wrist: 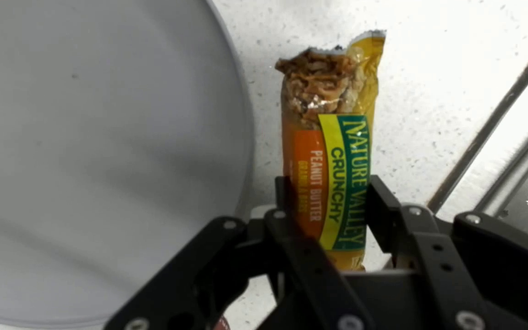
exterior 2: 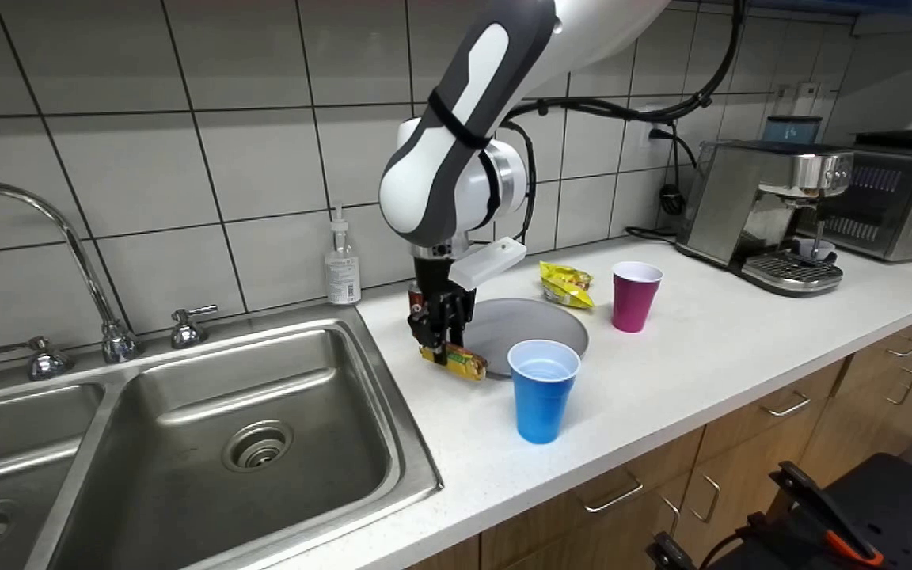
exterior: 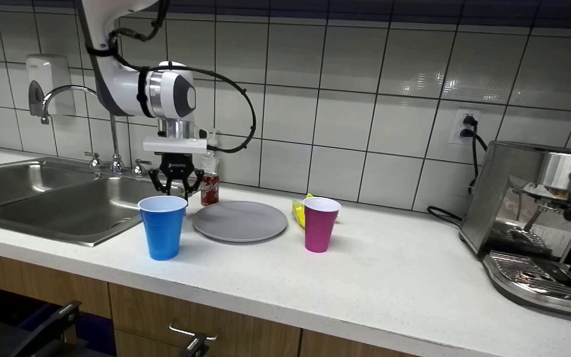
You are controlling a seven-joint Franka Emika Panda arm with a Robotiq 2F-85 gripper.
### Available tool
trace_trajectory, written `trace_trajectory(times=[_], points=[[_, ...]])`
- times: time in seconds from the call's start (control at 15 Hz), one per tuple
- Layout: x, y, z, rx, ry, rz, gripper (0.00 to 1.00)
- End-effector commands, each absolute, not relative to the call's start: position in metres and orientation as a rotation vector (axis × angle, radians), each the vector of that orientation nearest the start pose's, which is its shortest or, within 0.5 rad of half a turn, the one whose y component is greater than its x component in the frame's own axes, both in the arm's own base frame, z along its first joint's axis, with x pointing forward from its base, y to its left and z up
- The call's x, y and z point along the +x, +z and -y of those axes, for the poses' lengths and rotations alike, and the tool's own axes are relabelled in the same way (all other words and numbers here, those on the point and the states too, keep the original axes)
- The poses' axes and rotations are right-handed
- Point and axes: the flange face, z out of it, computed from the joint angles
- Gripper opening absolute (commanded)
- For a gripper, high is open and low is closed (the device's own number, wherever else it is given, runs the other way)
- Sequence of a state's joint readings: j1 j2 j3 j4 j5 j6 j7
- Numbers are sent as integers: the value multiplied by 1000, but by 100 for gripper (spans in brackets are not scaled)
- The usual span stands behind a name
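Note:
A granola bar (wrist: 332, 151) in a yellow, green and orange wrapper lies lengthwise between my fingers in the wrist view. My gripper (wrist: 326, 197) is shut on it, a finger against each long side. In an exterior view the bar (exterior 2: 468, 366) is at or just above the counter, beside a grey plate (exterior 2: 535, 321); whether it touches the counter is unclear. The gripper (exterior: 176, 191) points down in an exterior view, with the bar hidden behind a blue cup (exterior: 162, 230). The plate (wrist: 108, 137) is left of the gripper in the wrist view.
A red can (exterior: 210, 189) stands behind the gripper, near a soap bottle (exterior 2: 343, 273). A magenta cup (exterior 2: 636, 299) and yellow packet (exterior 2: 565, 283) stand beyond the plate. A steel sink (exterior 2: 416, 475) with faucet (exterior: 113, 134) and a coffee machine (exterior: 513, 198) flank the counter.

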State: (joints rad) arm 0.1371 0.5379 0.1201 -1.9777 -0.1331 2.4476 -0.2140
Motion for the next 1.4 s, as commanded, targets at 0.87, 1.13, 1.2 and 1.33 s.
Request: trace_trajectory(times=[0.87,1.13,1.2,1.33], points=[[580,203,-165,-3048,118,905,100],[577,227,-155,-3032,72,926,100],[576,232,-152,-3046,59,935,100],[574,243,-148,-3045,47,945,100]])
